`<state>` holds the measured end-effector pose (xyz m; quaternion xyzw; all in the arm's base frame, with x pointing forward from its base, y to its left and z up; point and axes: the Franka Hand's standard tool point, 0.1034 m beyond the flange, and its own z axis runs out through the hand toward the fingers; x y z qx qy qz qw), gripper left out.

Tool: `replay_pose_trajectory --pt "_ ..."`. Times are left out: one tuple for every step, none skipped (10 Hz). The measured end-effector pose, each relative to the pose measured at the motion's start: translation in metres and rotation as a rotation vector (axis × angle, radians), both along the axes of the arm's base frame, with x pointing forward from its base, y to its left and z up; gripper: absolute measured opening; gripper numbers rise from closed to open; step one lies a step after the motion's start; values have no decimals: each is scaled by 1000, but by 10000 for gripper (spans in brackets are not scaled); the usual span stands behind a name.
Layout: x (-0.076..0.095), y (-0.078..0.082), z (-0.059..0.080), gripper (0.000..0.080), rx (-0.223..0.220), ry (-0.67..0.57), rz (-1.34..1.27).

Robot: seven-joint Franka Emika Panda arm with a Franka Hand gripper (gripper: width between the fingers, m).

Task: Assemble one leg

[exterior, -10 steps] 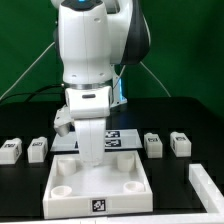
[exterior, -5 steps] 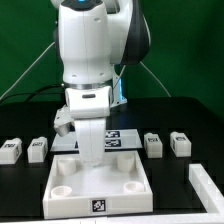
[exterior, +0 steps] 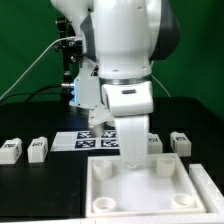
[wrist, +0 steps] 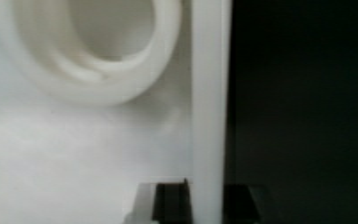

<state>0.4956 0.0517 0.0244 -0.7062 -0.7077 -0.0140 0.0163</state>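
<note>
The large white square panel (exterior: pixel 140 190) with corner sockets lies on the black table at the exterior view's right. My gripper (exterior: pixel 133 158) stands upright at its far edge. In the wrist view my gripper (wrist: pixel 206 203) is shut on the panel's edge wall (wrist: pixel 208 100), one dark finger (wrist: pixel 171 203) on each side, with a round socket (wrist: pixel 96 50) beside it. Four white legs lie loose on the table: two at the left (exterior: pixel 10 150) (exterior: pixel 38 149) and two at the right (exterior: pixel 154 143) (exterior: pixel 181 142). None is held.
The marker board (exterior: pixel 92 140) lies behind the panel, partly hidden by my arm. A white bar (exterior: pixel 207 183) stands at the panel's right side. A green backdrop is behind, and cables hang at the left.
My arm has swung to the exterior view's right, and the panel has moved with it from the middle to the right, up next to the white bar. The legs have not moved.
</note>
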Motion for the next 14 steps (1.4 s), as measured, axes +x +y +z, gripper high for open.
replay_pose_trajectory --pt "1 10 -2 61 3 8 -13" --pt "1 12 -4 61 0 20 -21" --pt "0 12 -6 61 0 25 -22" --pt "0 12 -9 61 1 29 -23" --pt "0 12 -12 61 2 28 -22" --pt "0 12 -12 61 2 28 -23" --pt "0 12 -12 61 2 28 -23" --pt "0 11 -13 238 2 29 -24" --pt "0 11 -13 373 2 29 -25" --pt "0 10 -13 373 2 29 -26" --pt "0 10 -13 568 2 29 -26" --pt "0 10 -13 626 2 29 -26" --pt "0 10 -13 626 2 29 -27" --pt "0 10 -13 645 2 29 -27"
